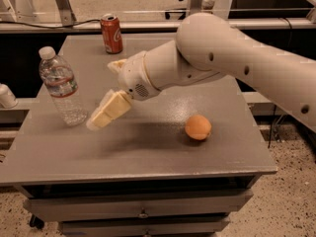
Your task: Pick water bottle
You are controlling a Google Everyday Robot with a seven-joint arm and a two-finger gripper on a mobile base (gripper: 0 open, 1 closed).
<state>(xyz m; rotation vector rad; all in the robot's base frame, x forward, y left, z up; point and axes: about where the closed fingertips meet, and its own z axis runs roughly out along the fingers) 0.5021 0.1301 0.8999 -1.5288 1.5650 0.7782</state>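
The water bottle [61,89] is clear ribbed plastic with a white cap and a red-and-white label band. It stands upright near the left edge of the grey table [148,152]. My gripper [102,97] hangs just above the table, right beside the bottle on its right and not touching it. Its cream fingers [107,111] are spread open and hold nothing. The white arm reaches in from the upper right.
A red soda can [111,33] stands at the back of the table. An orange fruit [198,127] lies right of centre. Drawers sit below the table's front edge. A white object [6,96] shows at the far left, off the table.
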